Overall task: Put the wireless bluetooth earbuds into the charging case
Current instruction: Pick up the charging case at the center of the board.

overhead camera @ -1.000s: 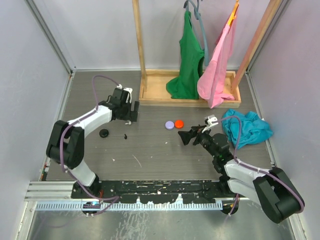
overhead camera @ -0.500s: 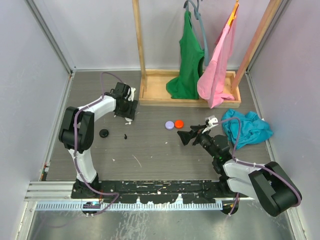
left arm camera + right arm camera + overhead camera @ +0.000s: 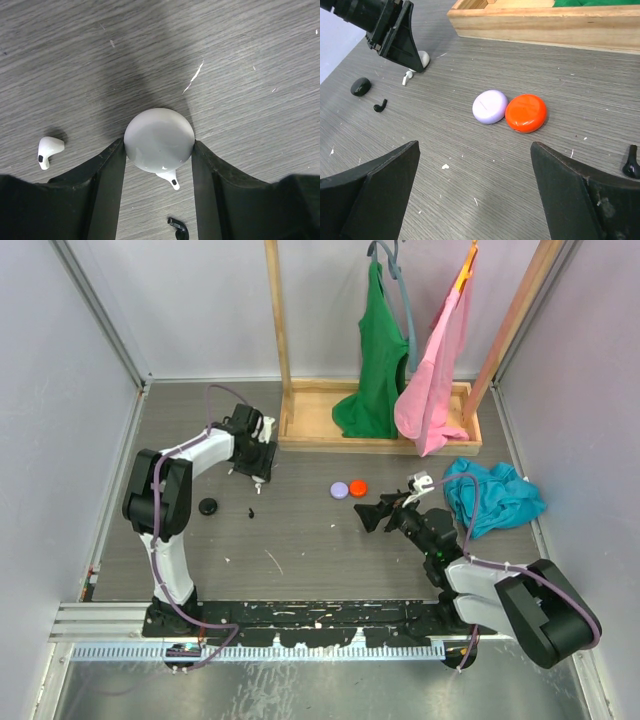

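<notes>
My left gripper (image 3: 158,144) is shut on a white round case (image 3: 159,139) resting on the table; it also shows in the top view (image 3: 258,458). One white earbud (image 3: 50,151) lies to its left. Another white earbud (image 3: 170,178) pokes out from under the case. A black earbud (image 3: 178,227) lies in front of it. My right gripper (image 3: 474,150) is open and empty, low over the table mid-right (image 3: 372,515). Ahead of it lie a lilac disc case (image 3: 490,106) and a red disc case (image 3: 525,112), touching. A second black earbud (image 3: 630,165) lies by its right finger.
A black disc case (image 3: 208,506) and a black earbud (image 3: 251,511) lie at the left. A wooden rack base (image 3: 375,443) with hanging green and pink clothes stands at the back. A teal cloth (image 3: 495,495) lies at the right.
The left arm has swung its elbow back away from the left wall, and its gripper has shifted slightly toward the rear. The right gripper has edged a little to the left.
</notes>
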You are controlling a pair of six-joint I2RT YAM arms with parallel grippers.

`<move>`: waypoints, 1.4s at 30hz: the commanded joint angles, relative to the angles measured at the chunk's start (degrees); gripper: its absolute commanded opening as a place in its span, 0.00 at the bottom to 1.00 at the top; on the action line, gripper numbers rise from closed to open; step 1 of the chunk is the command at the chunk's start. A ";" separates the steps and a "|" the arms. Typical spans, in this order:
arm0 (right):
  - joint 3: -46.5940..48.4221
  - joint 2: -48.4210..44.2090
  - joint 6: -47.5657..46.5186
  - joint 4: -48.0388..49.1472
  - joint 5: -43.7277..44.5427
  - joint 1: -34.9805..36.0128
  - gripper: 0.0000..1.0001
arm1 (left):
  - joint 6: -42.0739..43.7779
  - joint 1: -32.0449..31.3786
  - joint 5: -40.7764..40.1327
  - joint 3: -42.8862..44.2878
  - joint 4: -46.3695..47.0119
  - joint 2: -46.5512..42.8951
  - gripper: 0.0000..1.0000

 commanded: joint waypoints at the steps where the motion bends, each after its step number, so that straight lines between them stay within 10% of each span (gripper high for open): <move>1: 3.36 -1.79 -1.82 -2.20 -0.34 -0.12 0.98 | -1.22 0.21 4.13 -1.73 1.68 -4.23 0.40; 26: 29.55 -2.66 9.55 -35.11 -12.65 4.36 0.83 | -4.59 -18.50 -0.96 -32.12 28.18 -46.22 0.37; 42: 41.57 2.12 7.84 -44.24 -10.40 14.84 0.73 | 0.93 -27.91 1.70 -39.93 39.26 -56.57 0.37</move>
